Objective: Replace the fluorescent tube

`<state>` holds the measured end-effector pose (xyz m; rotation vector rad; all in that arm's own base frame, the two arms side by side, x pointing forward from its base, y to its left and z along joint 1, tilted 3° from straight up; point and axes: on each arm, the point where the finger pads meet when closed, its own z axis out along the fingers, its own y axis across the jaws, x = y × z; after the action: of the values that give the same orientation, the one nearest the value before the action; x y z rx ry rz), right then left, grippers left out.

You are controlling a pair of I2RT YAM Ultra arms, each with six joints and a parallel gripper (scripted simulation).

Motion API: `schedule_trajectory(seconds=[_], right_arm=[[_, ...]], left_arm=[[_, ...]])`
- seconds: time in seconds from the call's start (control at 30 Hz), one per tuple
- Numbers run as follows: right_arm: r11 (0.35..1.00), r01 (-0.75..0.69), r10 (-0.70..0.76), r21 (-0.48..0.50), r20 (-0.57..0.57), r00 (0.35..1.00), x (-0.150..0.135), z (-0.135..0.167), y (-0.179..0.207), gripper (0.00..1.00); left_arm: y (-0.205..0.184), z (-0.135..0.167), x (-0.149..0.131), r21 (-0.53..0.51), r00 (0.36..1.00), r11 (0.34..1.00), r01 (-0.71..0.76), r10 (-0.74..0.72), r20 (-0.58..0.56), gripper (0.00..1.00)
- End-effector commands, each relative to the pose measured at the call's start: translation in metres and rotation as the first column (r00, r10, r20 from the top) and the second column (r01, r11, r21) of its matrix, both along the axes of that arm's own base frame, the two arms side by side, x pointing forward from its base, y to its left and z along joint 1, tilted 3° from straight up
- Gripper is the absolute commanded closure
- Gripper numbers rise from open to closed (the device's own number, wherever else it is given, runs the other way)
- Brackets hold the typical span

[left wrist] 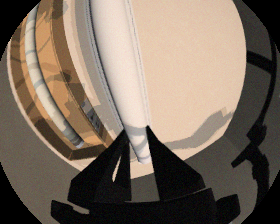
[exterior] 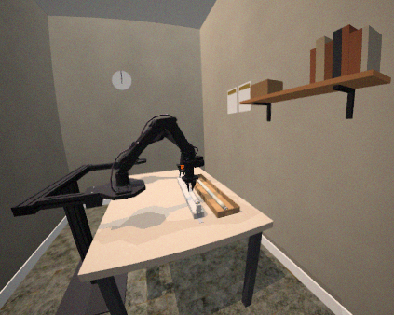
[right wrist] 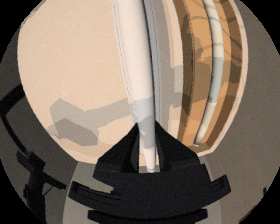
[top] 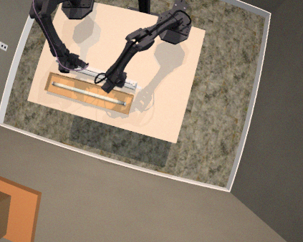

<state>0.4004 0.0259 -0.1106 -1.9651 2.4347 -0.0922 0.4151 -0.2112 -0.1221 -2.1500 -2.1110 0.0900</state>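
The LED tube (top: 92, 71) (left wrist: 116, 65) (right wrist: 132, 60) lies lengthwise right over the white fixture (top: 131, 86) (exterior: 197, 207), white side up. My left gripper (top: 109, 86) (left wrist: 136, 130) is shut on it toward one end. My right gripper (top: 66, 66) (right wrist: 146, 124) is shut on it near the other end. I cannot tell whether its ends sit in the lampholders. The old fluorescent tube (top: 87, 94) (exterior: 217, 198) (left wrist: 38, 85) (right wrist: 218, 65) lies flat in the brown carton (top: 66, 93) (exterior: 226, 213) (left wrist: 58, 75) (right wrist: 188, 60), which sits on the bench beside the fixture.
The bench (top: 162, 89) (exterior: 150, 233) has its long edge just beyond the carton. Both arm bases stand on the bench's far side from the carton. A wall shelf (exterior: 313, 89) with books and a box hangs above, well away.
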Motion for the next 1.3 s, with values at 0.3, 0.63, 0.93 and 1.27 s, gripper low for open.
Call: schedule_trajectory(seconds=[0.3, 0.63, 0.93, 1.27], right_arm=[[0.999, 0.001, -0.003, 0.036, 0.048, 0.999, 0.013, 0.001, 0.006, 0.89], [0.999, 0.005, -0.007, 0.036, 0.058, 0.998, 0.013, 0.005, 0.004, 0.89], [0.999, 0.002, -0.004, 0.036, 0.071, 0.997, 0.022, 0.001, 0.006, 0.89], [0.999, 0.006, -0.009, 0.037, 0.085, 0.996, 0.026, 0.005, 0.004, 0.89]], left_arm=[[-0.009, 0.003, 0.000, -0.036, 1.000, 0.999, 0.016, -0.017, -0.014, 0.89], [-0.011, 0.005, 0.000, -0.038, 1.000, 0.999, 0.021, -0.021, -0.009, 0.89], [-0.010, 0.002, 0.003, -0.041, 1.000, 0.999, 0.017, -0.017, -0.004, 0.89], [-0.015, 0.012, 0.007, -0.053, 1.000, 0.998, 0.022, -0.021, 0.020, 0.89]])
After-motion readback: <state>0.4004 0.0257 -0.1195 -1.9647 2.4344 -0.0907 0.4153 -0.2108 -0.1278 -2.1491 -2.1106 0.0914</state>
